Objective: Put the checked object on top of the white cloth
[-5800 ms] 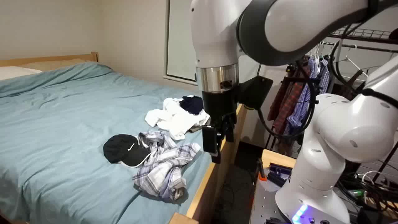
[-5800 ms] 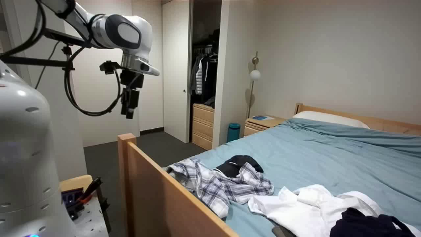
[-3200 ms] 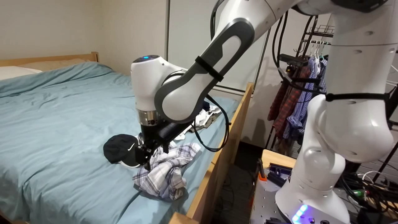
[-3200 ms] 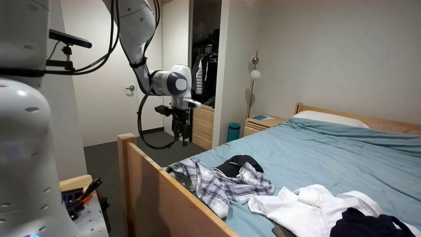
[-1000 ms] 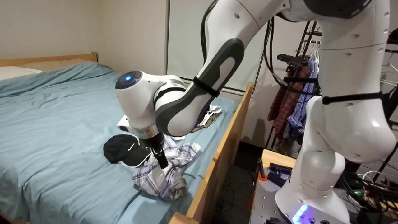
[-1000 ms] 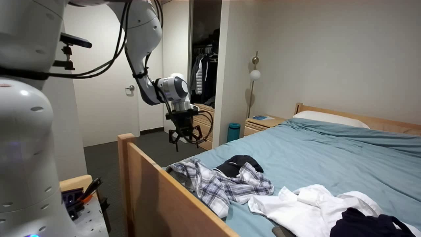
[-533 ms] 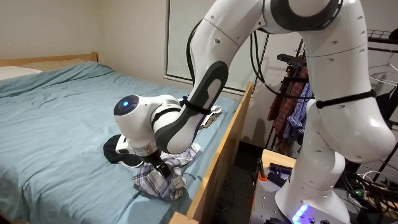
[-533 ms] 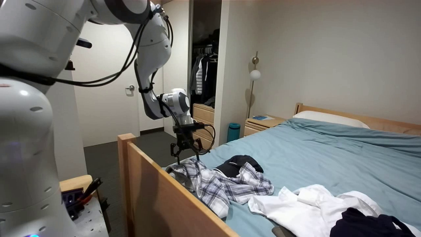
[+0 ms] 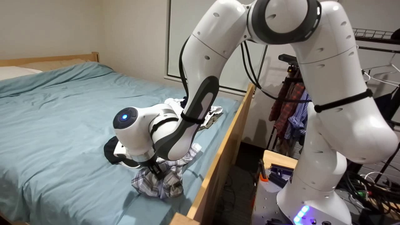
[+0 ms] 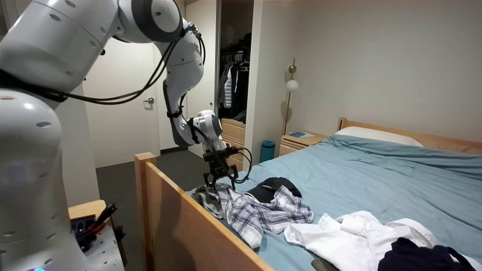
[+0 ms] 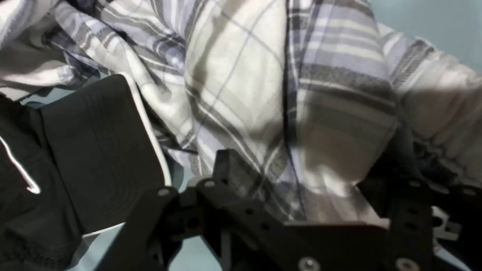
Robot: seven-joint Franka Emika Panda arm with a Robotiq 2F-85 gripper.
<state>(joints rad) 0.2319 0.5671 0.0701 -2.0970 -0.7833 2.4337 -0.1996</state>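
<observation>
The checked object is a crumpled grey, white and lilac plaid shirt (image 10: 250,214) near the foot of the bed. It also shows in an exterior view (image 9: 147,184), partly behind the arm, and fills much of the wrist view (image 11: 241,75). My gripper (image 10: 224,187) is open, pointing down at the shirt's end near the bed corner. In the wrist view the fingers of the gripper (image 11: 295,173) stand wide apart with shirt folds between them; the right finger is partly hidden in shadow. The white cloth (image 10: 350,239) lies crumpled beside the shirt, largely behind the arm in an exterior view (image 9: 215,110).
A black cap (image 10: 273,188) lies against the shirt; it shows close on the left of the wrist view (image 11: 98,150). A dark navy garment (image 10: 421,256) lies on the white cloth. The wooden footboard (image 10: 188,218) stands between the robot base and the bed (image 9: 78,109).
My gripper has swung over the bed from near the footboard, turned, and come down onto the shirt's end. The shirt's near end has shifted slightly and bunched. Cloth and cap have not moved.
</observation>
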